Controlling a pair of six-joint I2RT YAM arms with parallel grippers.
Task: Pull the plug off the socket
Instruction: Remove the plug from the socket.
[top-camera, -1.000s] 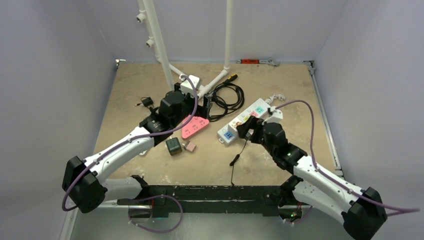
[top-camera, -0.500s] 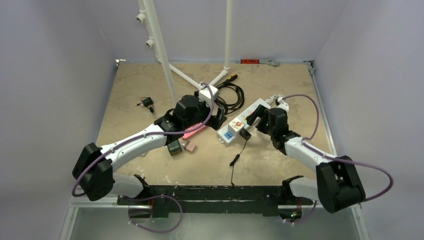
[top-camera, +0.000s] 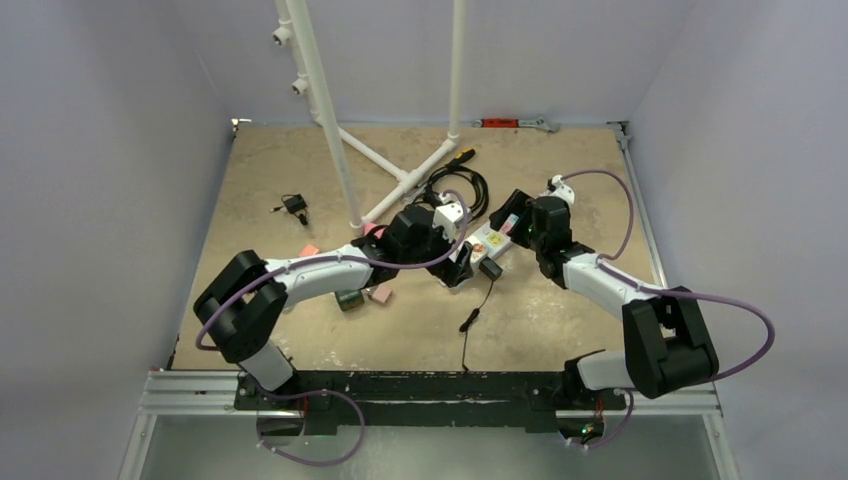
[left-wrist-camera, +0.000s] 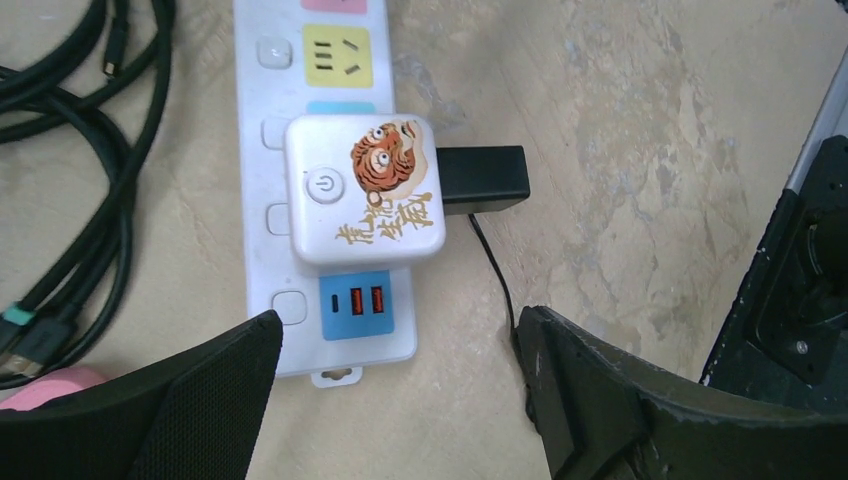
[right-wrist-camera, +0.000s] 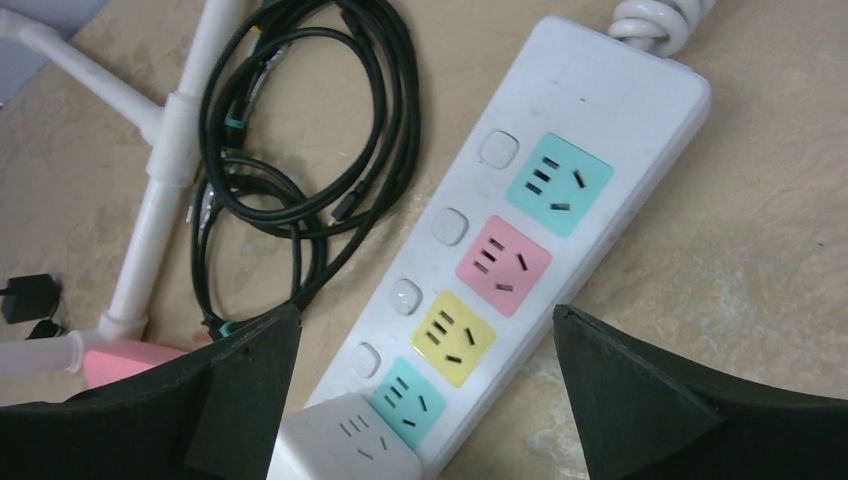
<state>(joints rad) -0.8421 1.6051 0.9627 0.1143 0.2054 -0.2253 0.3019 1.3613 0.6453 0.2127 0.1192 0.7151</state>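
Note:
A white power strip (left-wrist-camera: 280, 100) with coloured sockets lies on the table. A white cube adapter with a tiger picture (left-wrist-camera: 363, 190) is plugged in near its USB end. A black plug (left-wrist-camera: 483, 180) sticks out of the cube's right side, and its thin cable trails toward me. My left gripper (left-wrist-camera: 400, 322) hovers open over the USB end, its fingers either side of the strip and touching nothing. My right gripper (right-wrist-camera: 425, 312) hangs open above the strip's (right-wrist-camera: 520, 200) yellow and teal sockets, with the cube (right-wrist-camera: 345, 440) at the bottom edge of that view.
A coil of black cables (top-camera: 455, 190) and a white pipe frame (top-camera: 400, 180) lie just behind the strip. A pink strip (right-wrist-camera: 125, 360) sits under the left arm. A dark cube (top-camera: 348, 298), a small pink block (top-camera: 380, 294) and a small black adapter (top-camera: 293, 205) lie to the left.
The left arm swung right, from the pink strip to the white strip's near end. The right gripper moved back along the strip toward its far end. Both grippers stayed open.

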